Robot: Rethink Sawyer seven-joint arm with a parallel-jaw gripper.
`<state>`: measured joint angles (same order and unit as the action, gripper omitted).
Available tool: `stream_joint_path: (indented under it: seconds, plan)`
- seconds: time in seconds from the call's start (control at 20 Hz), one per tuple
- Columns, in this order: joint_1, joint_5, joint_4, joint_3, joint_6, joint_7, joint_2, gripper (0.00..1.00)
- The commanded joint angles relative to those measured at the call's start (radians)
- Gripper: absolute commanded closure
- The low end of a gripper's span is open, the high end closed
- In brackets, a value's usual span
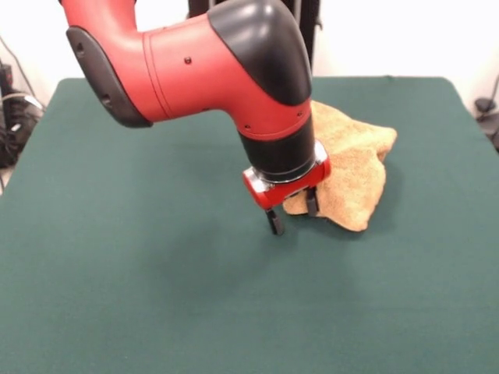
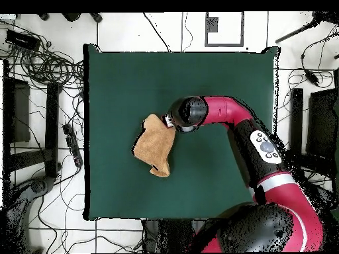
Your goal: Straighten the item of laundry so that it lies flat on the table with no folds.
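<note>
Front view: the towel (image 1: 355,167) lies bunched on the green table (image 1: 140,265), right of centre toward the far side, with raised folds and a corner drooping toward the camera. The red and black arm (image 1: 226,70) descends from above and partly hides the towel's left portion. The gripper (image 1: 293,212) is at the towel's near-left edge, its two dark fingers (image 1: 274,221) spread apart: one stands over bare table, the other touches or overlaps the cloth edge. Nothing is held between them.

Overhead view: the towel (image 2: 155,145) sits crumpled near the middle of the table (image 2: 218,73). The arm's wrist (image 2: 189,114) covers the towel's upper right corner; the fingers are hidden beneath it.
</note>
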<state>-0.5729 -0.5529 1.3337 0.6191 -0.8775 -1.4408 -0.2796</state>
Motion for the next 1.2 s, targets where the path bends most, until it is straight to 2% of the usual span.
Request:
stream_joint_path:
  seconds: [0.05, 0.45, 1.2]
  plan:
    - [0.015, 0.019, 0.136, 0.094, -0.108, 0.264, 0.048, 0.00]
    - [0.009, 0.029, 0.144, 0.106, -0.146, 0.265, 0.040, 0.00]
    - [-0.038, 0.031, 0.197, 0.158, -0.143, 0.280, 0.052, 0.00]
